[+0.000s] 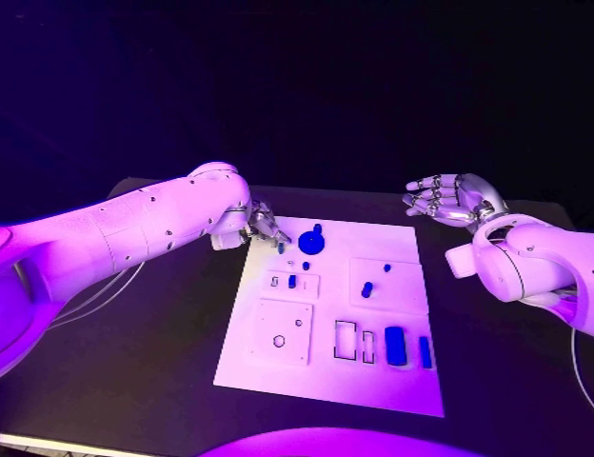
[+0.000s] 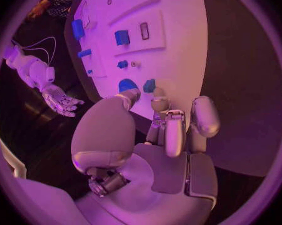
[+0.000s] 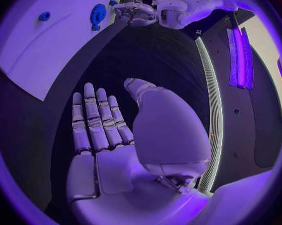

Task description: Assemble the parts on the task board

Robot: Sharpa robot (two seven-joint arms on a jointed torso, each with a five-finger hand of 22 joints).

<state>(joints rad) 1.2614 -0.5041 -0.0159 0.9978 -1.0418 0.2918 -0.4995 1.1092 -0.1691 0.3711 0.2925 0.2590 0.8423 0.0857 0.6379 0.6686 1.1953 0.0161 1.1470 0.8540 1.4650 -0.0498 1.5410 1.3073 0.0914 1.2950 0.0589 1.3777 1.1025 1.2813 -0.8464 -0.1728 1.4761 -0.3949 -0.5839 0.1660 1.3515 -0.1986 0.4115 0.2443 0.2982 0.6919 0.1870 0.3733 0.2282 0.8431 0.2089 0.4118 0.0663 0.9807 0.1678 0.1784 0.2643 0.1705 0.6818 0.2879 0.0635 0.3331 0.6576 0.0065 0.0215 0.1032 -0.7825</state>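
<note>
Nearest me, long blue parts [image 1: 396,345] lie by the task board's [image 1: 327,381] near edge. My left hand [image 1: 262,225] reaches a small blue part [image 2: 149,85] at the far-left corner; whether it grips, I cannot tell. It looks light, rigid; I'd pinch its sides. My right hand [image 1: 445,199] hovers spread, empty.

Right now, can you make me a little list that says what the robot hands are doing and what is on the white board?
left robot hand: at the far left corner of the task board, fingers near the round blue part; whether it touches a part, cannot tell
right robot hand: open, raised off the board's far right side, holding nothing
task board: white plate on the black table
parts on board: round blue part at the far end, long blue part near the front, several small blue pieces between
</note>
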